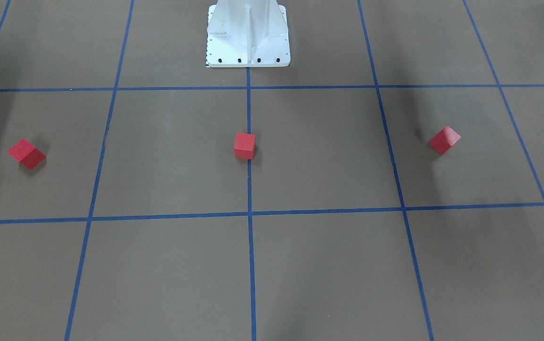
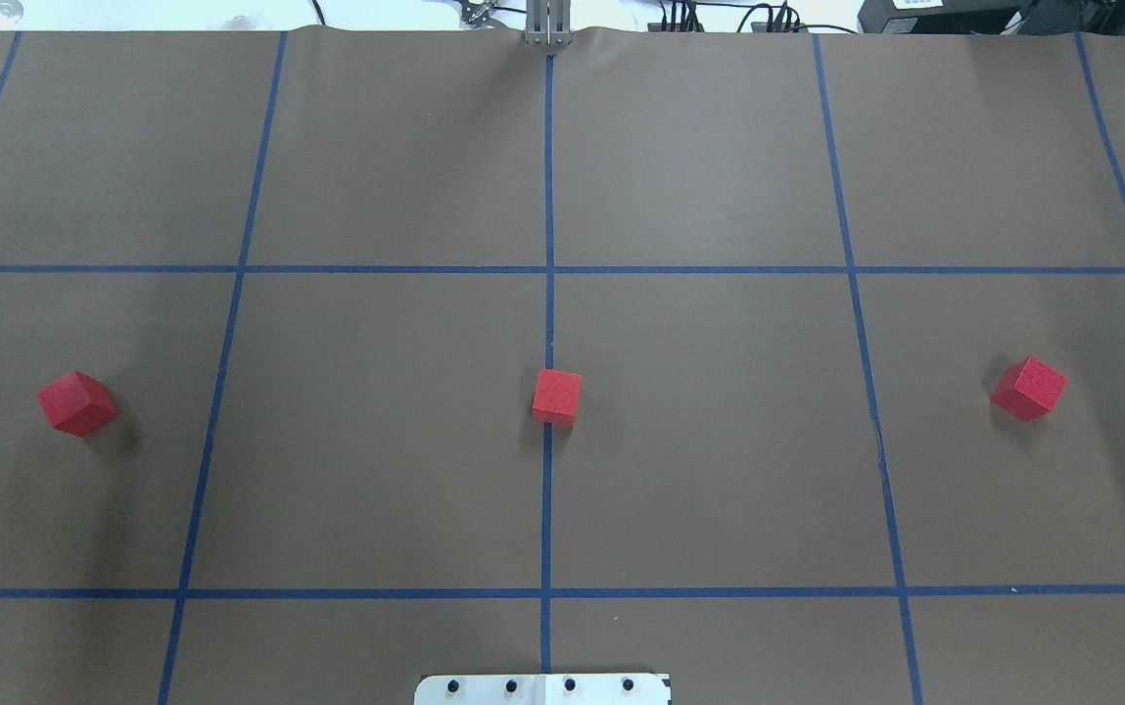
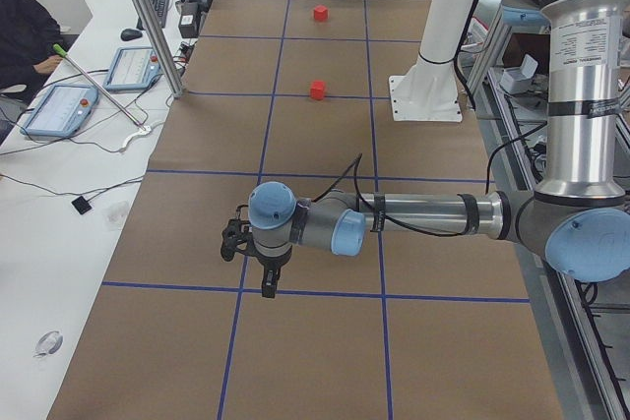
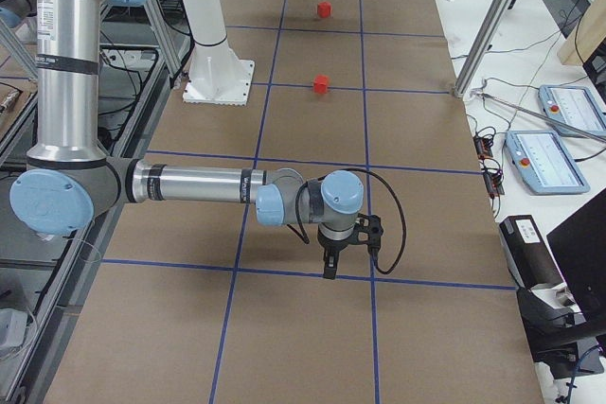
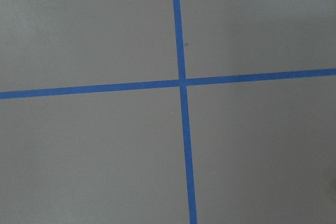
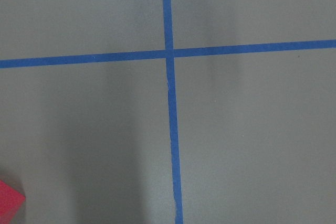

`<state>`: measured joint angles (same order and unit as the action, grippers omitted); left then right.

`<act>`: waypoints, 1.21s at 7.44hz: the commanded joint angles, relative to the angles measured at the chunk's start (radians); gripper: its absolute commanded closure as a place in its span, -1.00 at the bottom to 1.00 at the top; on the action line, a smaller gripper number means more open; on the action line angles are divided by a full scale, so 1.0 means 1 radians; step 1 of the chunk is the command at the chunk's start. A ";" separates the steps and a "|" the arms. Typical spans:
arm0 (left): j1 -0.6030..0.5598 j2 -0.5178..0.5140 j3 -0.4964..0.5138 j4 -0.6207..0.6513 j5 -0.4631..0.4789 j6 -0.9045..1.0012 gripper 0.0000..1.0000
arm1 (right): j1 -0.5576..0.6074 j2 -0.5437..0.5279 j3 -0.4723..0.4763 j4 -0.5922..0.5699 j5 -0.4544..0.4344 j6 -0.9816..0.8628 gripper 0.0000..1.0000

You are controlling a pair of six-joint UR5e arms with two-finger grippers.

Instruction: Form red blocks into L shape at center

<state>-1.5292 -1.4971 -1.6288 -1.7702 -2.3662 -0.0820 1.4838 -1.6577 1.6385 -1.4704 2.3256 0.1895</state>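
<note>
Cannot tell whether the jaws of the left gripper (image 3: 264,277) or the right gripper (image 4: 329,267) stand apart or together: seen only from the table's ends, small and dark, pointing down over the paper (image 2: 719,470).

Only two blocks in each side view, the third hidden. In the right wrist view, just a red corner of the right block (image 6: 8,203), cut off at the lower left edge. Pedestal (image 1: 248,33) cropped at the top of the front view (only its bolted edge in the overhead one).

Label (image 3: 576,51) on the left arm's upright column: print too small to read.

Middle block (image 2: 556,396) squarely on the blue line (image 2: 548,196) at the center (image 2: 547,470). Left block (image 2: 78,402) and right block (image 2: 1028,388) well apart from it, out to either side, each beyond the next grid line and turned cornerwise.

Brown matte paper taped into a blue grid, soft shadows across it. White benches along the far side with pendants (image 3: 59,110), cables and metal posts; a person's dark sleeve (image 3: 20,27) at one bench.
</note>
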 commanded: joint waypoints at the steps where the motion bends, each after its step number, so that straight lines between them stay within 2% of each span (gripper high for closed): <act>1: 0.003 -0.003 -0.002 0.000 -0.004 -0.010 -1.00 | -0.002 0.006 0.000 -0.001 0.000 0.001 -1.00; 2: 0.038 -0.012 -0.005 0.000 0.002 -0.010 -1.00 | -0.003 0.006 -0.002 -0.001 0.000 0.001 -1.00; 9: 0.041 0.000 -0.002 -0.018 0.004 0.001 -1.00 | -0.053 0.006 -0.011 0.051 0.000 0.002 -1.00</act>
<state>-1.4873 -1.4981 -1.6319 -1.7894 -2.3625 -0.0813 1.4390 -1.6532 1.6288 -1.4303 2.3261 0.1889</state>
